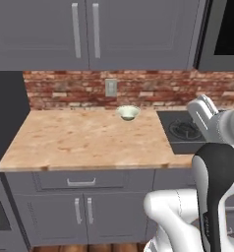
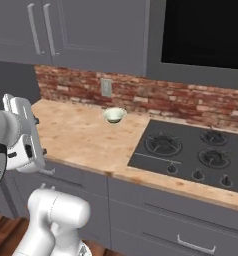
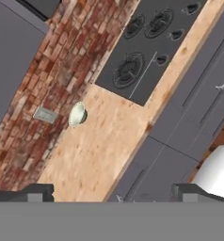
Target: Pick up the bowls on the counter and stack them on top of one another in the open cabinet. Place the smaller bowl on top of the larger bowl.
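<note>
The smaller bowl (image 1: pixel 128 112) (image 2: pixel 114 115) (image 3: pixel 77 114), pale greenish-white, stands upright on the tan counter (image 1: pixel 84 140) (image 2: pixel 81 135) (image 3: pixel 92 155), close to the brick backsplash and below a wall outlet. My gripper (image 3: pixel 115 193) is open, with its two dark fingertips far apart and nothing between them. It hangs high in front of the counter, well away from the bowl. The larger bowl is out of view. A dark grey recess at the counter's left end (image 1: pixel 8 108) may belong to the open cabinet.
A black gas cooktop (image 1: pixel 185 130) (image 2: pixel 191 150) (image 3: pixel 147 52) is set into the counter right of the bowl. Grey twin-door cabinets (image 1: pixel 87 32) hang above, with a dark appliance (image 2: pixel 206 30) over the cooktop. Grey drawers and doors (image 1: pixel 82 182) run below.
</note>
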Available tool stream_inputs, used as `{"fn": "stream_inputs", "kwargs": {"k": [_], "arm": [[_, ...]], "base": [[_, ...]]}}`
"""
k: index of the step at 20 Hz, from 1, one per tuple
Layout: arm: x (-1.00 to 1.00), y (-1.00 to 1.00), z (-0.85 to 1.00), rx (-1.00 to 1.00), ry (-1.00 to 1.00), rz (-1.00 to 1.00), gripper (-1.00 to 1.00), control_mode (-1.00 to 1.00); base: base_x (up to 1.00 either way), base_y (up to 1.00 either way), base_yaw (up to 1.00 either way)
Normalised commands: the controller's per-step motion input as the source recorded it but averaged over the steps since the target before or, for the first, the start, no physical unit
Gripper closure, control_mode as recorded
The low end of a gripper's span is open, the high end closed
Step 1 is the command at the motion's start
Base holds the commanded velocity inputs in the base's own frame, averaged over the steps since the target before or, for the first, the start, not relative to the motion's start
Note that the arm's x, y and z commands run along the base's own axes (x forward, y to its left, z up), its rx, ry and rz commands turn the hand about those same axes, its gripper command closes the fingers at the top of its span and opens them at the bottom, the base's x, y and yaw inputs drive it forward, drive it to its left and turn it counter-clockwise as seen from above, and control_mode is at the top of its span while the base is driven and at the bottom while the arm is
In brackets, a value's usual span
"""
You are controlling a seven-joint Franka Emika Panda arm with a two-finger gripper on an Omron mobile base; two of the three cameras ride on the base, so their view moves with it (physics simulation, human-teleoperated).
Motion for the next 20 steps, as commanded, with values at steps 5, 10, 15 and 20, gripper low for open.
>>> {"fn": "stream_inputs", "kwargs": {"k": [5, 10, 15, 20], "arm": [[0.0, 0.0, 0.0, 0.0, 0.0, 0.0, -1.0, 1.0], [0.0, 0.0, 0.0, 0.0, 0.0, 0.0, -1.0, 1.0], [0.0, 0.0, 0.0, 0.0, 0.0, 0.0, -1.0, 1.0], [0.0, 0.0, 0.0, 0.0, 0.0, 0.0, -1.0, 1.0]], "base": [[0.46, -0.24, 0.06], [0.46, -0.25, 0.06], [0.46, -0.25, 0.06], [0.46, -0.25, 0.06]]}}
